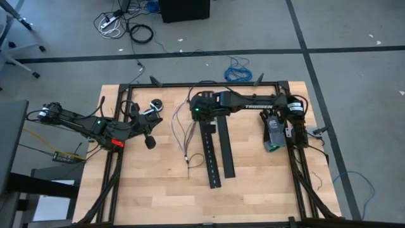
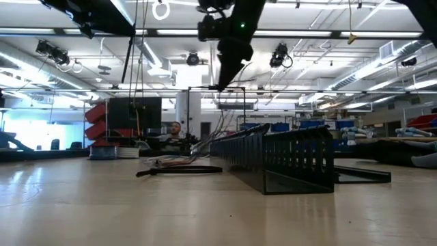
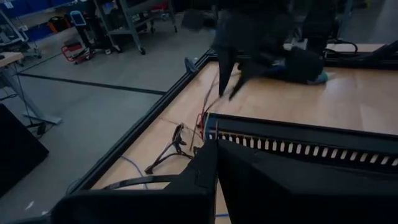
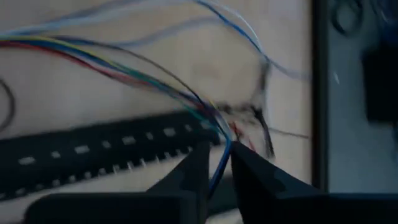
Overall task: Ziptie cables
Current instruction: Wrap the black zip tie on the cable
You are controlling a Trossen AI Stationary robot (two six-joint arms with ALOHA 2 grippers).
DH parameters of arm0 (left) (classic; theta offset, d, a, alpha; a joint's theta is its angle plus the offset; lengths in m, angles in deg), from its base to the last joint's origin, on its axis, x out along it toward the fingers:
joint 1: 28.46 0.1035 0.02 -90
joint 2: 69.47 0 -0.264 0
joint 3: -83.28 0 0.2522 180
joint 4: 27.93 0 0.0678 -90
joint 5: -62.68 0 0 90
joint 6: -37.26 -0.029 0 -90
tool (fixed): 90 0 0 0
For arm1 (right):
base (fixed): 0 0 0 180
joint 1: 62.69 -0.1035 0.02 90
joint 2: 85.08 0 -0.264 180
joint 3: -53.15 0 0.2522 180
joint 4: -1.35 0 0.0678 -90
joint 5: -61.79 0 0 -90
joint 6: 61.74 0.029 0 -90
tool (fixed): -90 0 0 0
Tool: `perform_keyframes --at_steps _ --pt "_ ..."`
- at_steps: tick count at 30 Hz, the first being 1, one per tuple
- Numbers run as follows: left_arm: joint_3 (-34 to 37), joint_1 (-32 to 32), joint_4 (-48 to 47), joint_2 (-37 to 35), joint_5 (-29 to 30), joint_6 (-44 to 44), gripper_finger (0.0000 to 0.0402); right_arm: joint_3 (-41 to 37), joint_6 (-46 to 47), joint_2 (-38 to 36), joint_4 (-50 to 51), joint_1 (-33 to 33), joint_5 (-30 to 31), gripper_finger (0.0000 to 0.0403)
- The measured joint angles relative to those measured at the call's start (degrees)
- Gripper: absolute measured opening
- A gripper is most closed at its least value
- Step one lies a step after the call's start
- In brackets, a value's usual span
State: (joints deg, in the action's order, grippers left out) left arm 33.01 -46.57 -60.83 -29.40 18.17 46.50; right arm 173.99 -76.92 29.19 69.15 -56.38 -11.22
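The cables (image 1: pixel 181 134), a loose bundle of thin coloured and pale wires, lie on the table's far middle and rise at one end to my right gripper (image 4: pixel 219 152). That gripper hangs above the table, slanting down, its fingertips slightly apart around the wires. The wires' other end (image 2: pixel 179 162) rests gathered together on the table. A thin black strip (image 2: pixel 179 170) lies flat beside them. My left gripper (image 1: pixel 150 142) is shut with nothing in it, held above the table's left part. My right gripper has several wires of the cables (image 4: pixel 214 124) running into the narrow gap between its fingertips; one blue wire (image 4: pixel 217 171) runs on down through the gap. The fingers come slanting from above. The wires rise from the table to the fingertips (image 2: pixel 220 86). Whether the fingers press them, I cannot tell.
Two long black strips, only the left one perforated, lie side by side right of the wires, running toward the near edge. A round roll (image 1: pixel 155 106) sits at the far left, a grey and teal device (image 1: pixel 273 135) at the right. A black frame (image 1: pixel 190 87) borders the table.
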Motion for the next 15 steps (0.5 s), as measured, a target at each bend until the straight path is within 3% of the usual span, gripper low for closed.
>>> perform_keyframes --at_steps 6,15 --pt "0.0 0.0 0.0 0.0 -0.3 0.1 0.0 0.0 -12.9 3.8 -6.4 -1.1 -12.2 0.0131" --pt "0.0 0.0 -0.6 0.0 -0.3 0.0 0.0 0.0 -34.5 10.2 -15.9 -4.0 -13.1 0.0159"
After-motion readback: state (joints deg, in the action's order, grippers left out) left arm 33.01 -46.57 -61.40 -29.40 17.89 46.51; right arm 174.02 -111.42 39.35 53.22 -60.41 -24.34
